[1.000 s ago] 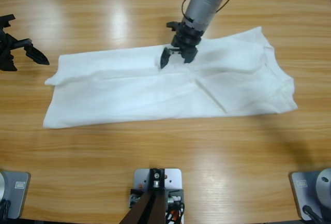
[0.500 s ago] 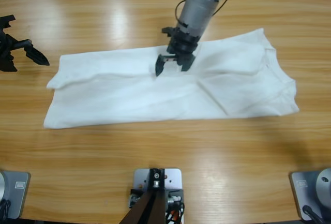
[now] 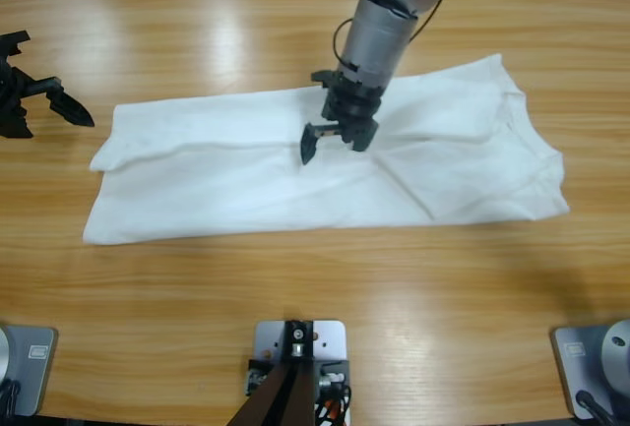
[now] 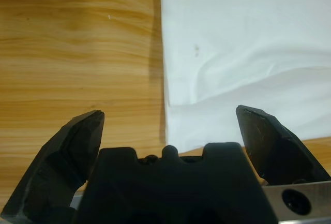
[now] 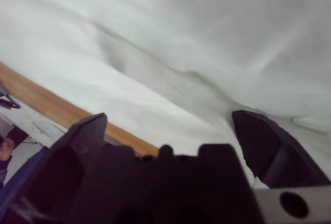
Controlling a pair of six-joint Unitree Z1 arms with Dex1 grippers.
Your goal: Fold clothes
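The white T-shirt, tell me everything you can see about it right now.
The T-shirt is plain white, thin and soft-looking, lying flat and lengthwise across the wooden table, already folded into a long band. Its neck end points to the picture's right, its hem to the left. Shallow creases run along it, and a folded flap edge shows right of the middle. The right gripper, jaws open, is over its middle; whether it touches the cloth is unclear. The left gripper, also open, sits off its hem end, apart from it.

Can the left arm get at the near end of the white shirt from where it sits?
Probably yes. The left gripper sits at the table's edge with jaws open, and only bare table lies between it and the T-shirt's nearest end. The right gripper hangs over the shirt's middle, well clear.
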